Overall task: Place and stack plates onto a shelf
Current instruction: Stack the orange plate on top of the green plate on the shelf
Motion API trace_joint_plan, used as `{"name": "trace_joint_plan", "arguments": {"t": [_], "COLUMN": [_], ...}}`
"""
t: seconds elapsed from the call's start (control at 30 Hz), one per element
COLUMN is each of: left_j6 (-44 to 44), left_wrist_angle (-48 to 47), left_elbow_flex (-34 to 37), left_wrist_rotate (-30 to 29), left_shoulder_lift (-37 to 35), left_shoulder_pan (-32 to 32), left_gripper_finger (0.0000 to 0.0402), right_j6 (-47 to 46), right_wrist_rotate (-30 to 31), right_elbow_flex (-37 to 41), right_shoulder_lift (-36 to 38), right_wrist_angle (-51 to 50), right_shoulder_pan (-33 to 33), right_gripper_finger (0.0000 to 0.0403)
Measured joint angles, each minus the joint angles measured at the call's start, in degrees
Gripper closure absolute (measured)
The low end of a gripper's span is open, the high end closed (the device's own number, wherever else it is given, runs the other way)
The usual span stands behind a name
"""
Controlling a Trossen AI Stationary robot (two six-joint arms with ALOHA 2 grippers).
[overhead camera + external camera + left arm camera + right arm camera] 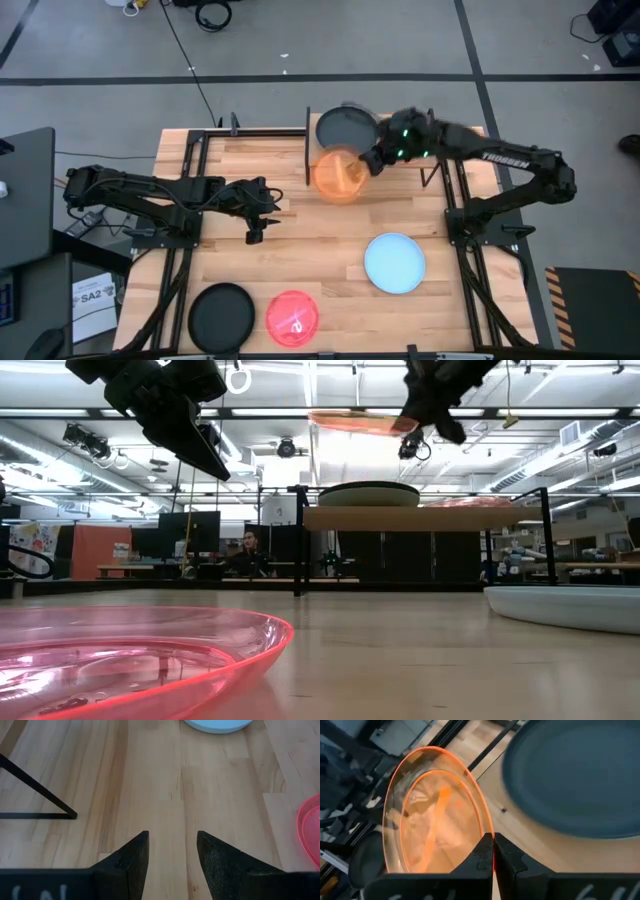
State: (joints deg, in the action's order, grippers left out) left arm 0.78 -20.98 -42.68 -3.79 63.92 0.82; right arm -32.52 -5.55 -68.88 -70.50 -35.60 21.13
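Plates are lying scattered over the wooden tabletop (330, 250), and 1 is hanging in the air. At the left, the left gripper (256, 236) is hovering over bare wood with its 2 fingers (131, 862) standing apart and nothing between them; in the left wrist view the fingers are pointing toward the light blue plate's rim and the red plate's edge is showing to one side. Near the front edge, a black plate (222, 316) is lying flat, and just beside it a translucent red plate (292, 317) is lying flat too, the 2 almost touching; the low view is looking across the red plate's rim.

Toward the middle, the shelf (410, 518) is standing at the far side of the table on thin black legs, with a dark plate (346, 127) sitting on its board. An orange translucent plate (340, 175) is being held above the shelf's near edge, beside the dark plate, tilted in the right wrist view. The right gripper (372, 160) is pinching that orange plate's rim, its fingers pressed together on the thin edge.

Further right, a light blue plate (395, 263) is resting flat on the tabletop, well apart from the shelf.
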Motion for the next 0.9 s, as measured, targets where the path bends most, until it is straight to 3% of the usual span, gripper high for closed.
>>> {"name": "trace_joint_plan", "arguments": {"t": [0.33, 0.63, 0.9], "left_j6": [0.0, 0.0, 0.0], "left_wrist_angle": [0.0, 0.0, 0.0], "left_elbow_flex": [0.0, 0.0, 0.0], "left_wrist_rotate": [0.0, 0.0, 0.0], "left_shoulder_lift": [0.0, 0.0, 0.0], "left_shoulder_pan": [0.0, 0.0, 0.0], "left_gripper_finger": [0.0228, 0.0228, 0.0228], "right_j6": [8.8, 12.1, 14.7], "right_wrist_rotate": [-1.4, -1.6, -1.5], "right_elbow_flex": [-15.9, -16.7, -16.7], "right_shoulder_lift": [0.1, 0.0, 0.0], "right_wrist_angle": [-24.3, -34.5, -36.2], "right_shoulder_pan": [15.3, 28.8, 37.7], "right_gripper_finger": [0.0393, 0.0392, 0.0392]}}
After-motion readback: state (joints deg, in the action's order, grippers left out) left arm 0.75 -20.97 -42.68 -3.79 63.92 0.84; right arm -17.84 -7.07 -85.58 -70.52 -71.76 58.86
